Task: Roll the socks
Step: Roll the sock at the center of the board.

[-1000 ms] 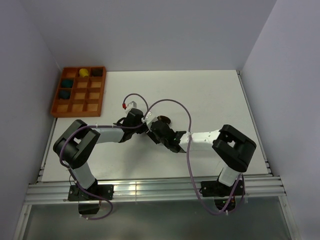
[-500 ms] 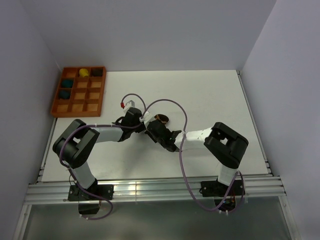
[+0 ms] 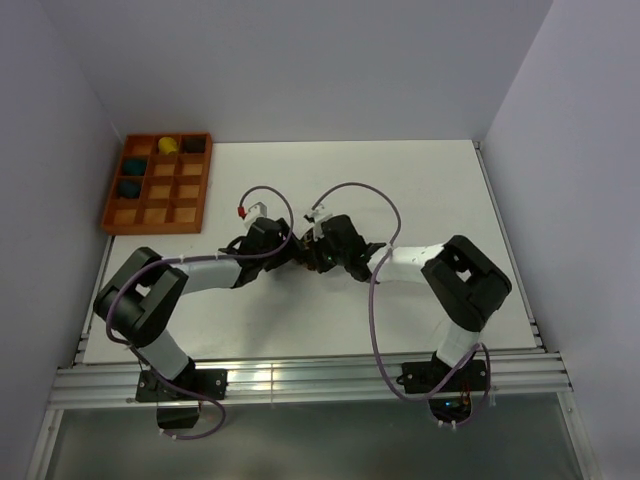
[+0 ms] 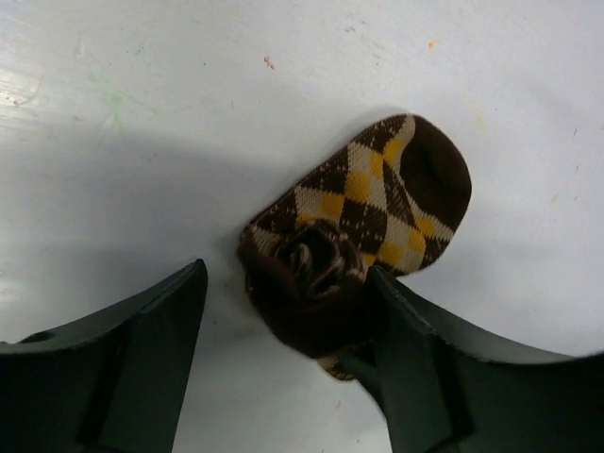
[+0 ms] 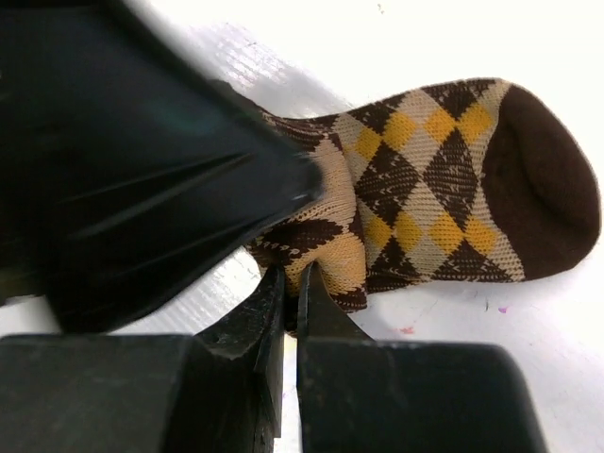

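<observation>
white table [image 3: 430, 190], right gripper [image 5: 291, 281] pinching argyle sock [image 5: 444, 179]

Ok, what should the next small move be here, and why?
Probably close the left tool on the rolled end of the sock: its jaws stand open on either side of the roll, while the right tool pinches the fabric's edge. The toe half lies flat, not yet rolled.

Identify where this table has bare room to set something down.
Free on the table: the far strip right of the tray, and the right side past the right arm. Crowded: the centre, where left fingers and right fingers meet at the sock.
</observation>
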Robot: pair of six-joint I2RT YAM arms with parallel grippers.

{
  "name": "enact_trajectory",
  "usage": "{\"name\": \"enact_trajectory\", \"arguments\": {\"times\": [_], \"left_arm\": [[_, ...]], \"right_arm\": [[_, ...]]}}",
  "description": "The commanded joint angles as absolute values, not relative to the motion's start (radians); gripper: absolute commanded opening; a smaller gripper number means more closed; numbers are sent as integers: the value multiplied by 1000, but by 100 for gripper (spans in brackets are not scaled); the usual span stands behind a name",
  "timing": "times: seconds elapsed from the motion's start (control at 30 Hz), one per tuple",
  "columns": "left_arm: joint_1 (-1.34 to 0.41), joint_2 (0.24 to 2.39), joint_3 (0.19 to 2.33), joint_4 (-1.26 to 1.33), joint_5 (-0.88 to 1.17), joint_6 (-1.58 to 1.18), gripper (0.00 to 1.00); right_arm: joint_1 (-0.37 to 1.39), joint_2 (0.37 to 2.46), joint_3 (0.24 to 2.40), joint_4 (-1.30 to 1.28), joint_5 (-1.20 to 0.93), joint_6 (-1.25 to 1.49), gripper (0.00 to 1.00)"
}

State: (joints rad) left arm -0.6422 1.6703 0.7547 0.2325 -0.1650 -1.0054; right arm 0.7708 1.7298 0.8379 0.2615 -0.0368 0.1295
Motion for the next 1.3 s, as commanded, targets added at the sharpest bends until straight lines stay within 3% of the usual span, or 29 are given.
{"name": "enact_trajectory", "arguments": {"times": [0.0,0.1,0.43,0.83,1.27], "left_arm": [[-660,1588,730,198,-169,-996,77],[-655,1542,703,210,-196,-1015,82],[-655,1538,675,296,-176,-996,82],[-640,1643,700,365,-184,-1005,78],[-597,1700,693,450,-190,-1040,74]], "right_arm": [[671,1776,822,141,-227,233,0],[629,1825,836,130,-368,268,0],[486,1974,906,144,-670,380,0],[436,2098,1081,-73,-747,312,0],[434,2125,1124,-123,-752,296,0]]}}
